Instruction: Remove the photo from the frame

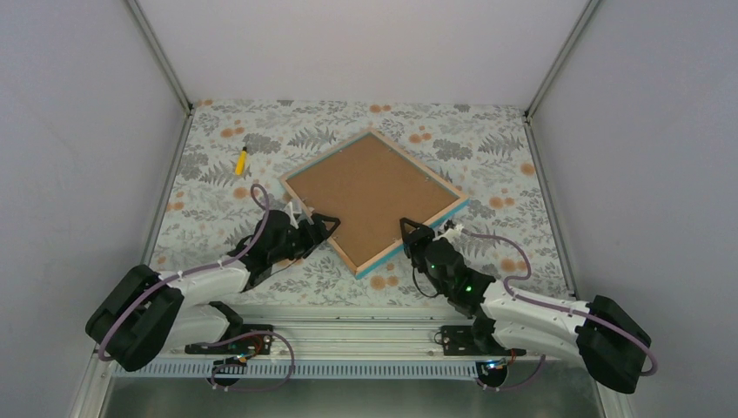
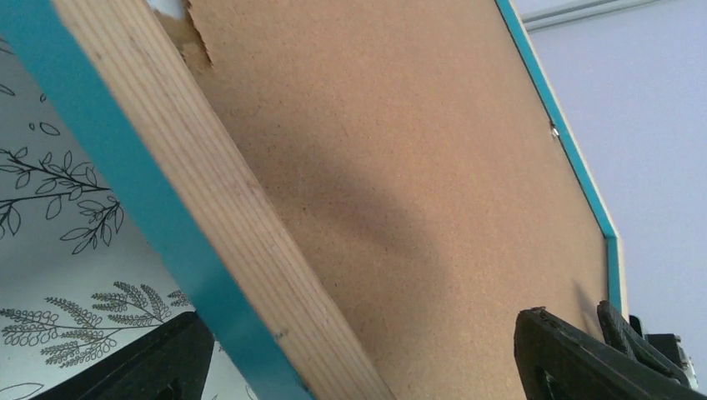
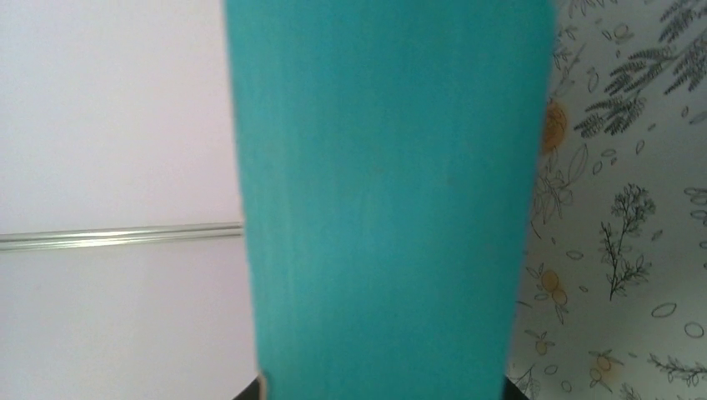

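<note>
One frame (image 1: pixel 444 214) back-up, corners diamond-wise

Yellow pen (image 1: pixel 241 161): lying well beyond the left fingers (image 1: pixel 324 224), off to their left.
Floral cloth (image 1: pixel 505 174): beneath it.

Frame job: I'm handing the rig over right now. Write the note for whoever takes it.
Left gripper: open, fingers on either side of the frame's near-left edge, not clamped.
Right gripper: shut on the frame's near-right edge.
Frame: back side up, its near-right edge held up off the table, with the brown backing board still seated in it.
Photo: not visible, presumably under the board.
Done: the frame is back up with one edge gripped.
Left: get the backing board out, then lift the photo out of the frame.
</note>
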